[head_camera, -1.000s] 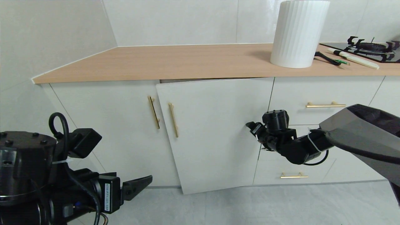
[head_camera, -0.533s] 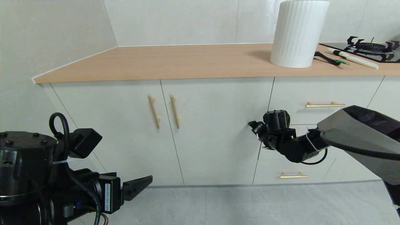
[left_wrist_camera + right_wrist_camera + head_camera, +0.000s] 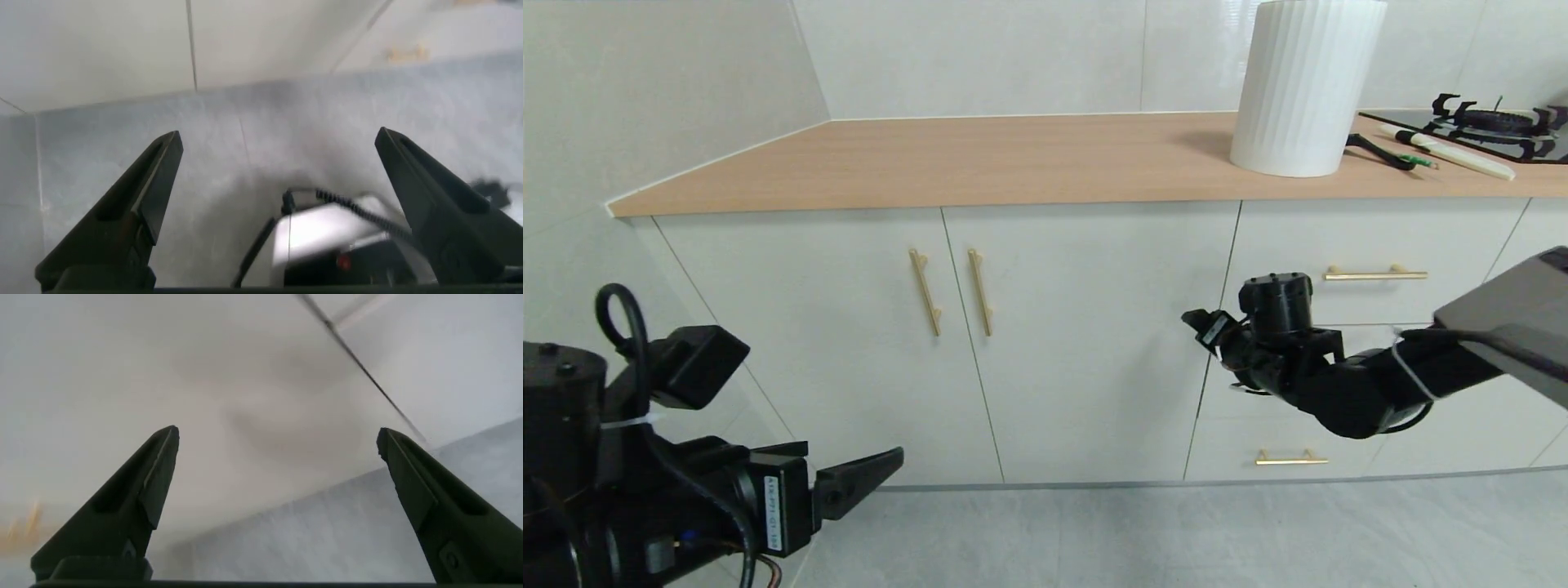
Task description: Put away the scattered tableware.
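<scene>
On the wooden counter (image 3: pixel 980 159) at the far right lie a black-handled utensil (image 3: pixel 1380 153) and a long cream utensil (image 3: pixel 1454 155), beside a tall white ribbed container (image 3: pixel 1305 86). My right gripper (image 3: pixel 1194 320) hovers just in front of the right edge of the shut cabinet door (image 3: pixel 1086 327). In the right wrist view, that gripper (image 3: pixel 278 437) is open with nothing between its fingers, facing the white cabinet front. My left gripper (image 3: pixel 882 465) hangs low at the left, near the floor. In the left wrist view, the left gripper (image 3: pixel 278 135) is open and empty over grey floor tiles.
Two shut cabinet doors carry vertical gold handles (image 3: pixel 980 291). Drawers with horizontal gold handles (image 3: pixel 1374 274) sit to the right. A gas stove (image 3: pixel 1494 122) is at the counter's far right end. Grey tiled floor (image 3: pixel 1176 539) lies in front of the cabinets.
The cabinet door, ajar one second ago, swung shut. Since then my right gripper has drawn a little right and up from it, and my left arm has drifted a little to the left.
</scene>
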Controlling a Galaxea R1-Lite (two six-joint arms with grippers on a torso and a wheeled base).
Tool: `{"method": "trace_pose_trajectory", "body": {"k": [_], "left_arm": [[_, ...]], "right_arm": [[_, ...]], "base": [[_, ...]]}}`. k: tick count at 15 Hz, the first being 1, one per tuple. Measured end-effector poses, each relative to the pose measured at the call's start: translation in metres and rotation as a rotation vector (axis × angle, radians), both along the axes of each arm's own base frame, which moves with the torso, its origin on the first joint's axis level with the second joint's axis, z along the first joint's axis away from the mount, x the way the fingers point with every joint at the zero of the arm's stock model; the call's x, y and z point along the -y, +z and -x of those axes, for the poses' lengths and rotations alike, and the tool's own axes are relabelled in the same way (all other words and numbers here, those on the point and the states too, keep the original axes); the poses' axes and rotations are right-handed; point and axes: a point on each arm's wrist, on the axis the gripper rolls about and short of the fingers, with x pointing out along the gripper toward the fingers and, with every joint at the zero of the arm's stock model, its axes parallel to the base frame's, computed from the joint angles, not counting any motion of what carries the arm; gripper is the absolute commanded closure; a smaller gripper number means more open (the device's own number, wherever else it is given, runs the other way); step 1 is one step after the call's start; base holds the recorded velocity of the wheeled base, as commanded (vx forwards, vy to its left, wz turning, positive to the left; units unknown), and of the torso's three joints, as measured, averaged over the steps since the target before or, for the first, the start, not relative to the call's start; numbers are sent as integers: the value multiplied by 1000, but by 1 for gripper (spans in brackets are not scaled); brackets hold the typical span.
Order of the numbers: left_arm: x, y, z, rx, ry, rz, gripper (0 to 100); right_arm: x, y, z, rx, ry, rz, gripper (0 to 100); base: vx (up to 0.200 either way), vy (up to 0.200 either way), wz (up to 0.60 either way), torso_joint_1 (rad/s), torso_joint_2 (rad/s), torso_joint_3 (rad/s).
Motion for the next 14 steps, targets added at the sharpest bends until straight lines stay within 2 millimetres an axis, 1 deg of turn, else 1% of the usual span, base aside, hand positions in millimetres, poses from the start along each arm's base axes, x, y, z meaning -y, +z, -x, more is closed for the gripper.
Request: {"method": "trace_pose_trajectory", "body": {"k": [2,3,4,5,8,10,11,13,14], "left_arm": [[-12,8,15,62,28,25,0],[-20,10,29,96,42,38,0],[-28,7,43,126,49,45,0],[-37,2,59,153,53,44,0],[-66,-18,112,250,89,27,0],[-80,-34,143,301,133,-30,0],[-85,-44,157,314,180,-83,0],[-91,-54,173,358,371,-171,0],[-91,-56,178,373,422,-188,0]], "right_arm": [[10,30,38,67,16,93,0],[19,45,63,112,22,142,0],[28,55,88,147,32,190,0],[40,62,114,178,43,245,0],[85,77,196,287,48,405,0],[114,83,247,363,25,488,0],[128,82,274,385,12,539,0],[151,71,322,397,-17,638,0],[160,59,345,384,-34,691,0]], "base": [[0,0,0,0,0,0],[0,0,0,0,0,0],[0,0,0,0,0,0],[0,0,0,0,0,0],[0,0,0,0,0,0],[0,0,0,0,0,0],[0,0,0,0,0,0],[0,0,0,0,0,0],[0,0,0,0,0,0]]}}
